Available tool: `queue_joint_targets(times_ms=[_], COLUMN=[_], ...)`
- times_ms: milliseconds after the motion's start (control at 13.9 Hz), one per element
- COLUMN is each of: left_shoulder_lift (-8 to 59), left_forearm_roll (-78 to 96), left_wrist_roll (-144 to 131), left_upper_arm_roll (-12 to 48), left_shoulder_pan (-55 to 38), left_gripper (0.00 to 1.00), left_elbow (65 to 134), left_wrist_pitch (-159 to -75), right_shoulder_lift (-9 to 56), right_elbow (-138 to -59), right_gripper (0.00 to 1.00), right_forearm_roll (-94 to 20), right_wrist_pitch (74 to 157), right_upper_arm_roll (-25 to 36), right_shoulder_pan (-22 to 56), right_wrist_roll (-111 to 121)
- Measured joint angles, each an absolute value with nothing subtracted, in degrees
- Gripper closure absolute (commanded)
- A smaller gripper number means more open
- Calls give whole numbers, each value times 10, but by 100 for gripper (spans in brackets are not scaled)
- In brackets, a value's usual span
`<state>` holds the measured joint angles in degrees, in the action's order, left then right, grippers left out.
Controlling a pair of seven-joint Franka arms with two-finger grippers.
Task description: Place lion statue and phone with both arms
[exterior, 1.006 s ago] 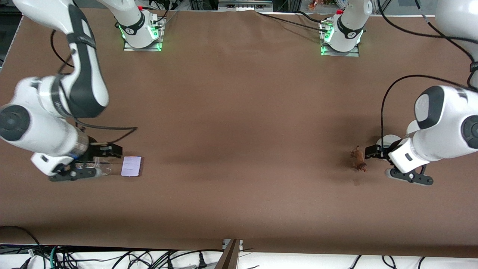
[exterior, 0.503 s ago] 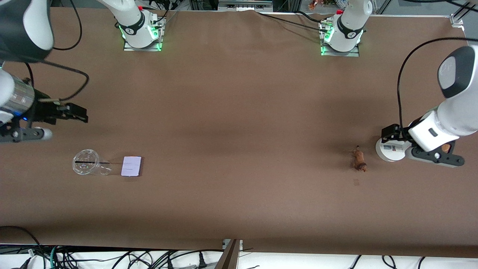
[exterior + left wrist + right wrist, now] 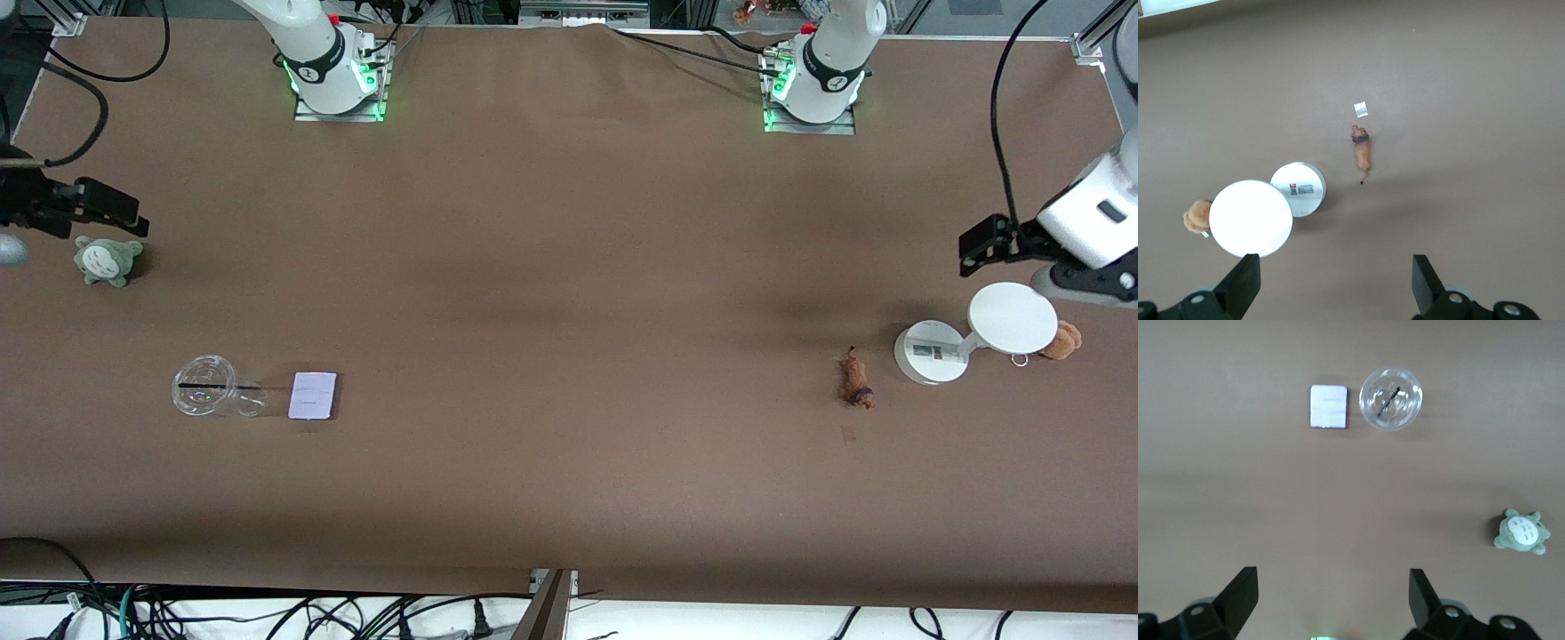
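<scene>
Lying on the bare table toward the left arm's end, the lion is a slim orange-brown figure with a darker head and a thin dark tail. It sits nearer the front camera than the left gripper, which hangs in the air above the table with its jaws spread wide and holding nothing. Just beside the lion's head lies a tiny scrap. Between lion and gripper stands a white stand, its round base close to the lion and its raised disc over toward a brown plush with a metal ring.

The phone is a flat pale lavender slab with rounded corners and a faint dark line across it, resting flat toward the right arm's end. A clear cup stands just beside it, apart from it, with a dark straw-like stick lying across its mouth. The right gripper hovers with jaws wide apart and empty, high above bare table, with a grey-green plush off to one side; phone and cup lie nearer the front camera than that plush.
</scene>
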<state>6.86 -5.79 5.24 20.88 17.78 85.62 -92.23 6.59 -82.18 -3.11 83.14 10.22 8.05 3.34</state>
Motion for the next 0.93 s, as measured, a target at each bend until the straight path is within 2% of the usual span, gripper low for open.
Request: queue_joint_targets(times_ms=[215, 934], left_shoulder_lift=[66, 71], left_forearm_roll=[-31, -27], left_wrist_roll=[53, 52], left_upper_arm_roll=[204, 202], left_shoulder_pan=[210, 234], left_gripper=[0, 0], left_elbow=[860, 860], left_wrist_pitch=[-922, -923], right_shoulder_lift=[56, 62], right_elbow=[-838, -841], right_gripper=[0, 0], right_forearm_roll=[-11, -8], right_wrist_pitch=[822, 820], right_upper_arm_roll=[79, 76], right_shoulder_pan=[71, 70], right_wrist_roll=[33, 33])
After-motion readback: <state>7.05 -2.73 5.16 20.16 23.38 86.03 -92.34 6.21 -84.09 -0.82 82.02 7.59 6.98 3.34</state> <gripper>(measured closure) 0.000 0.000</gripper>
